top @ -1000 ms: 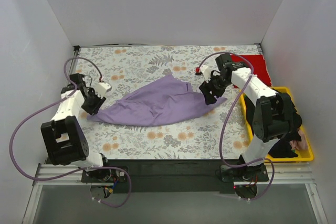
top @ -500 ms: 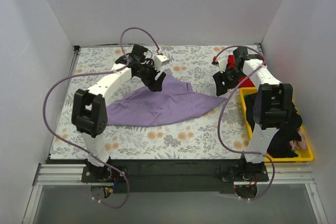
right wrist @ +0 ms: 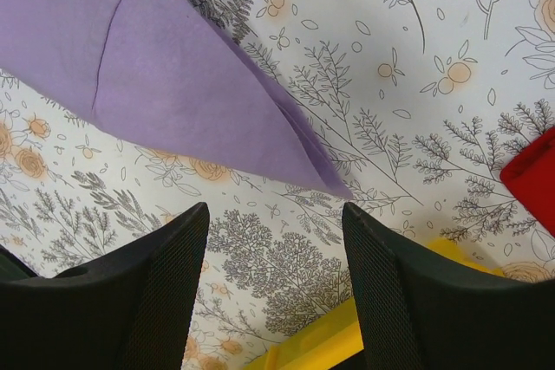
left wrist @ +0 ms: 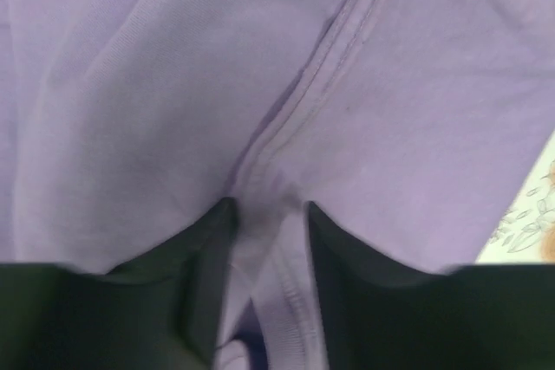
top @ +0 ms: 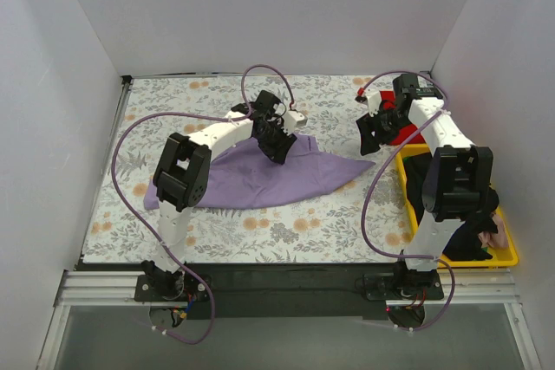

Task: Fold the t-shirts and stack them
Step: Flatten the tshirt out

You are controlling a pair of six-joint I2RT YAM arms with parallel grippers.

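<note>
Soft lavender t-shirt (top: 260,179), rumpled wedge (stitched seam inside left gripper (left wrist: 267,210)).

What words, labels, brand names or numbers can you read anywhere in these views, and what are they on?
None: no readable text shows in any view.
The lavender t-shirt, the red t-shirt and the yellow tray are plain.
The floral cloth carries only leaf and flower print.
The left arm and the right arm show no legible marking.
</note>
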